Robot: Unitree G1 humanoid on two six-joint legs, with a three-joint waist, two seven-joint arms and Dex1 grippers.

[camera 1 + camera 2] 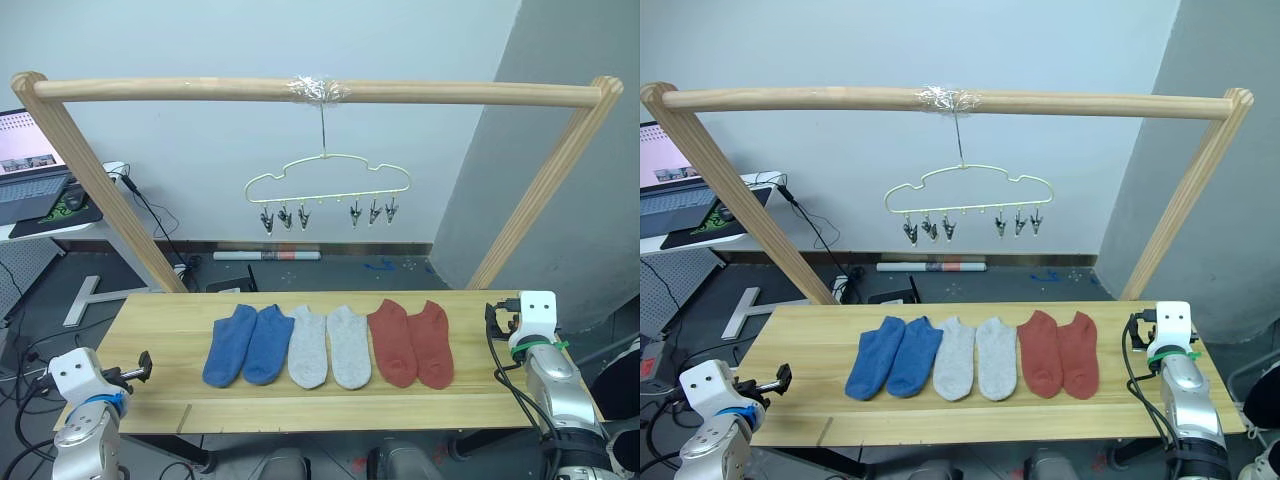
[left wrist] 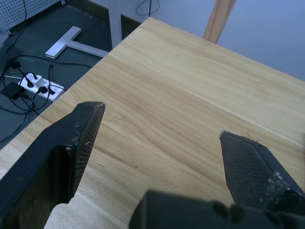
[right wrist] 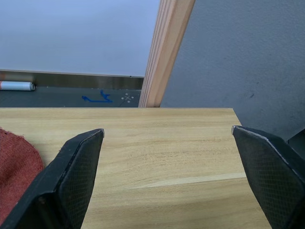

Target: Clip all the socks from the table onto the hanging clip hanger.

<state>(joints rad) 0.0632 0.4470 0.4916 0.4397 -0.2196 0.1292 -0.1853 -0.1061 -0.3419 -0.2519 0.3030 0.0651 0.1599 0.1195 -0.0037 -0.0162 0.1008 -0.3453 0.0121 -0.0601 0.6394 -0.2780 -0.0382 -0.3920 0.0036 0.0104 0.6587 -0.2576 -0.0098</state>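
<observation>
On the table point(image 1: 170, 325), two blue socks point(image 1: 248, 345), two light grey socks point(image 1: 328, 347) and two rust red socks point(image 1: 412, 342) lie flat, side by side in one row. The clip hanger point(image 1: 328, 178) hangs above and behind them, its metal clips point(image 1: 283, 216) holding nothing. My left gripper point(image 1: 141, 368) hovers open over the table's near left corner, left of the blue socks, with bare wood between its fingers point(image 2: 76, 138). My right gripper point(image 3: 167, 131) stands open at the table's right end, with a red sock's edge point(image 3: 14, 167) beside it.
A thick wooden bar point(image 1: 180, 89) on two slanted posts point(image 1: 100, 190) spans the table's far side and carries the hanger. A laptop point(image 1: 30, 170) sits on a side desk at far left. Cables and a power strip point(image 2: 35, 86) lie on the floor.
</observation>
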